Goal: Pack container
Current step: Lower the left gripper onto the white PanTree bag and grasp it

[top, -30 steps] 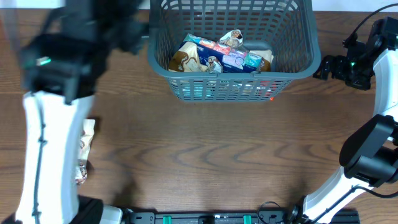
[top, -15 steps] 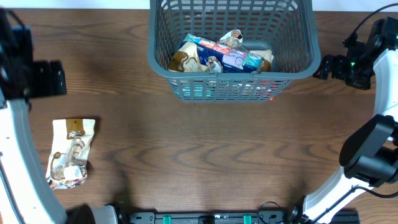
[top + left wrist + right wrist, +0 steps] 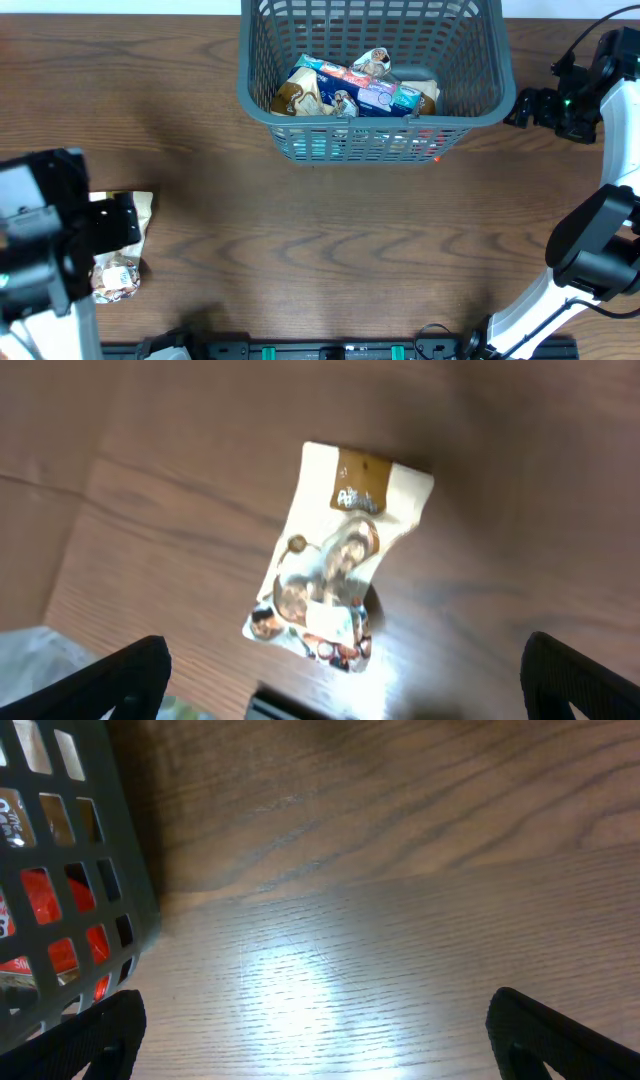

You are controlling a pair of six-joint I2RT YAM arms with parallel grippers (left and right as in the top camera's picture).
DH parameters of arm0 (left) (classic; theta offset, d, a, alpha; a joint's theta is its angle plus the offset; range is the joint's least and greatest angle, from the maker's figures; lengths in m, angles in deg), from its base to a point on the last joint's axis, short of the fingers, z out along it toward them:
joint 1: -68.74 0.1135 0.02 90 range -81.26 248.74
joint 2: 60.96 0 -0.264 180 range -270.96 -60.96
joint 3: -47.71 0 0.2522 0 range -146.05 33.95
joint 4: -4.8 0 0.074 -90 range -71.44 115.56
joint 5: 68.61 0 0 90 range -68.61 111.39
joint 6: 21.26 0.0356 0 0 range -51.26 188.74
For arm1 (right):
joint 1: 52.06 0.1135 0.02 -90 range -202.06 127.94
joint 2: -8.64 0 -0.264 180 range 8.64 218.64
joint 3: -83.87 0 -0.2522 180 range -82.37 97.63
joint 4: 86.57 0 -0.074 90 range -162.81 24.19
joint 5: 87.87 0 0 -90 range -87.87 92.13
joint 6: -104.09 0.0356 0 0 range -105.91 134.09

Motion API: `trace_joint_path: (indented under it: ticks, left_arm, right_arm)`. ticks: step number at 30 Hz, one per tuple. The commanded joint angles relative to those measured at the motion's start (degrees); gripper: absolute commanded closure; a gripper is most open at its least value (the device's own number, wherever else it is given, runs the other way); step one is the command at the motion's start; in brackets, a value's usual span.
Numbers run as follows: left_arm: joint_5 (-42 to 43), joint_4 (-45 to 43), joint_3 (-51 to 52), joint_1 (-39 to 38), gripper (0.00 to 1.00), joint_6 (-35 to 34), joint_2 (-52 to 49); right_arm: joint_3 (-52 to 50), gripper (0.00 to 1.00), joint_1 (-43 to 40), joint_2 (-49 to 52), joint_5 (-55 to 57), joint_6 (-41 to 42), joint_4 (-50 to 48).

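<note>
Left wrist view: left hand (image 3: 345, 678) spread wide and holding nothing, poised over the snack packet (image 3: 335, 575). Packet directly beneath and slightly ahead of the fingertips, flat on the worktop (image 3: 520, 510). Long axis running away from the hand, brown header at the far end, tilted a little toward the right finger. Probably suits a close across the narrow width.

Overhead: container (image 3: 370, 118) well apart from the left hand, ahead and across to its right, with several packets (image 3: 355, 90) already inside. Right hand (image 3: 530, 108) just beside the container's wall yet far from the loose packet, so left clearly nearer for the pick. Nothing seen lying on the wood between packet and container.

Right wrist view: right hand spread wide too, empty. Lattice corner of the container near its left finger, red wrappers (image 3: 45, 935) showing through the slots. Below, smooth wood grain with a patch of glare.
</note>
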State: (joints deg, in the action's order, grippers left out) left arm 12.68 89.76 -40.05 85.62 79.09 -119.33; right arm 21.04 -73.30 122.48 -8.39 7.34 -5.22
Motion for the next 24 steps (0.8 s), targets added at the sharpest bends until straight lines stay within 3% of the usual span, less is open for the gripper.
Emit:
trace_joint_path:
  ticks: [1, 14, 24]
  left_arm:
    - [0.6, -3.9, 6.4, 0.2, 0.01, 0.9, -4.5]
    - [0.6, -13.9, 11.1, 1.6, 0.01, 1.7, -23.0]
    - [2.7, -14.4, 14.4, 5.0, 0.01, -1.6, -19.5]
  right_arm:
    - [0.4, 0.01, 0.7, -1.8, -0.4, -0.8, -0.2]
    - [0.4, 0.01, 0.7, -1.8, -0.4, -0.8, 0.0]
    - [0.4, 0.01, 0.7, -1.8, -0.4, -0.8, -0.1]
